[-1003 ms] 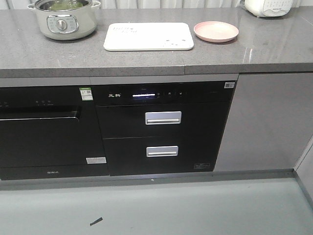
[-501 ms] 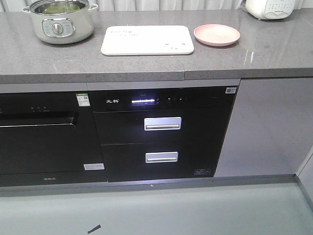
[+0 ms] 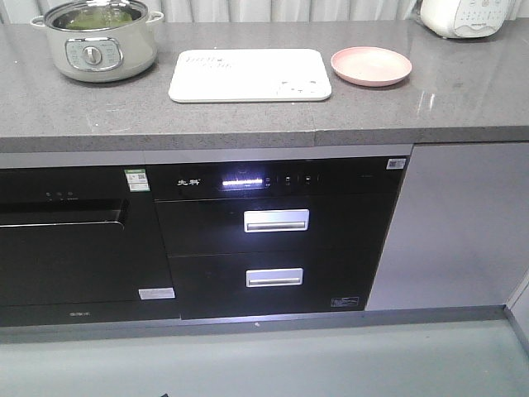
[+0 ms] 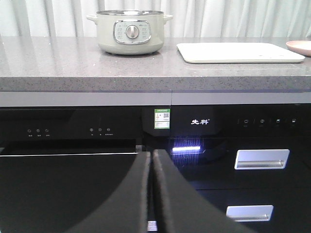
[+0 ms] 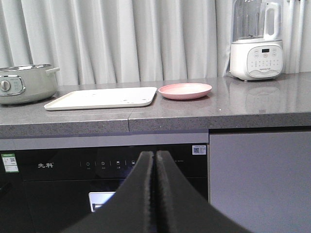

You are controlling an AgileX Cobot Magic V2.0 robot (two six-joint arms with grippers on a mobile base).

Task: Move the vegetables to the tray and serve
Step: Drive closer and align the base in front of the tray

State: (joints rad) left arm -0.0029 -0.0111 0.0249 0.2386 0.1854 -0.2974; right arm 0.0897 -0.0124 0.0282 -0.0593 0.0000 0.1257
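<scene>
The cream tray point(image 3: 248, 74) lies flat on the grey counter, between a pale green electric pot point(image 3: 97, 45) and a round pink plate point(image 3: 371, 66). Green vegetables point(image 3: 99, 16) show inside the pot under its rim. In the left wrist view, my left gripper point(image 4: 152, 153) is shut with nothing in it, low in front of the black appliances, with the pot point(image 4: 129, 32) and tray point(image 4: 240, 52) above and beyond it. My right gripper point(image 5: 155, 154) is also shut and empty, below the counter edge, facing the tray point(image 5: 102, 98) and plate point(image 5: 184, 91). Neither gripper appears in the front view.
A white blender-type appliance point(image 5: 255, 43) stands at the counter's right rear. Below the counter point(image 3: 248, 124) are a black oven point(image 3: 70, 240) and a drawer unit with two silver handles point(image 3: 276, 220). A grey cabinet door point(image 3: 463, 223) is at the right, curtains behind.
The front view has shifted: the counter, pot, tray and plate sit lower in the frame and the appliances look slightly nearer. No object on the counter has moved.
</scene>
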